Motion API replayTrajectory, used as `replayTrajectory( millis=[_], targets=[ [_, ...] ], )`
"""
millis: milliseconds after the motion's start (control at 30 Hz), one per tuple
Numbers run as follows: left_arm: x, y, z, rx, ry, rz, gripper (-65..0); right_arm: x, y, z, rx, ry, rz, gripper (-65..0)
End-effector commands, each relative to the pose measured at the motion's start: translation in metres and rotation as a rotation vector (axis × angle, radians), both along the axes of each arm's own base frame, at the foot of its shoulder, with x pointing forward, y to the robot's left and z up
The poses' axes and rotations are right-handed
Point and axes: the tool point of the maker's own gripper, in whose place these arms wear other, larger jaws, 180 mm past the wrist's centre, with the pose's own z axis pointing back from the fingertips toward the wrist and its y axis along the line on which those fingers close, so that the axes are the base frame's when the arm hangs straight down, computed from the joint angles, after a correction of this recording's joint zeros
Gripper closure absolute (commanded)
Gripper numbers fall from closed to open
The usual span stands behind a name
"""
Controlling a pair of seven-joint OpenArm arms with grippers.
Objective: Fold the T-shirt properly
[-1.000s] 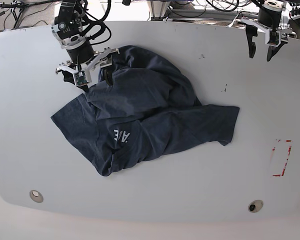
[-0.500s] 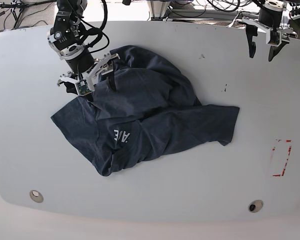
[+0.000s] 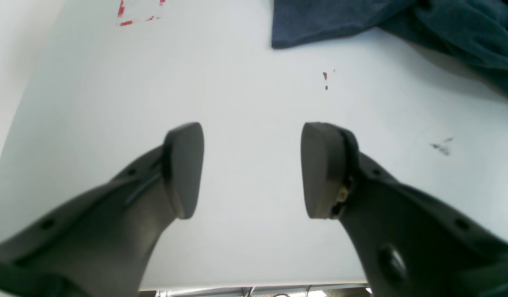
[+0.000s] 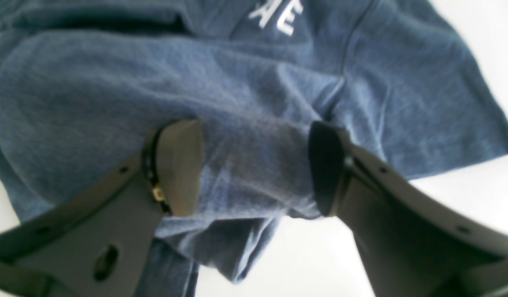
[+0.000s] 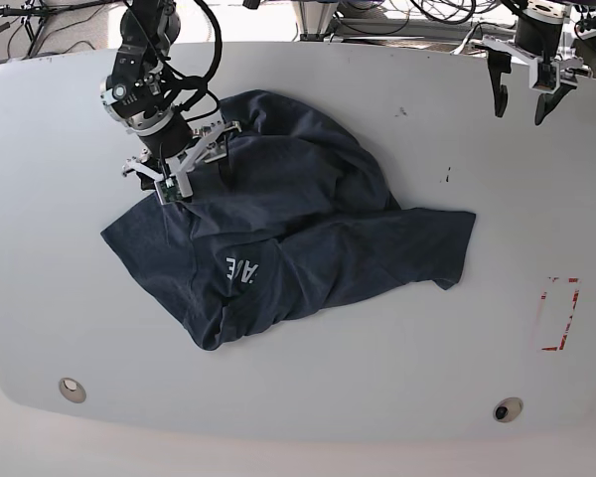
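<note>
T-shirt lies crumpled mid-table, nothing folded yet; right gripper wide over its upper-left bunch, gripping nothing; left gripper wide, empty, well beyond its right sleeve.

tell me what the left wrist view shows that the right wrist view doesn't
Only the left wrist view: the left pincer, open over bare white table, red tape marks at the top, small dark scuffs, and just the T-shirt's edge far ahead.

Only the right wrist view: the right pincer, open and straddling a raised fold of the shirt, plus the white lettering.

Both: the navy T-shirt, white table, and open dark fingers.
</note>
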Motion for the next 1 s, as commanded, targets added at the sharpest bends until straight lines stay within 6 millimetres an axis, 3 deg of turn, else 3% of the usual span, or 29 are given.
replayTrajectory(
  millis=[0, 433, 833, 967],
  targets=[
    [0.000, 0.000, 0.007, 0.001, -0.025, 0.001, -32.9, 0.003, -0.004, 0.001, -0.001, -0.014, -0.011, -39.2],
    [0.000, 0.000, 0.007, 0.001, -0.021, -0.002, -32.1, -0.004, -0.005, -0.017, 0.036, 0.034, -0.006, -38.6],
    [0.000, 0.001, 0.008, 0.006, -0.023, 0.001, -33.7, 0.007, -0.001, -0.008, 0.064, 0.003, -0.001, -39.4],
    [0.000, 0.001, 0.008, 0.008, -0.021, -0.002, -33.7, 0.007, 0.011, -0.008, 0.052, 0.004, 0.039, -40.0]
  ],
)
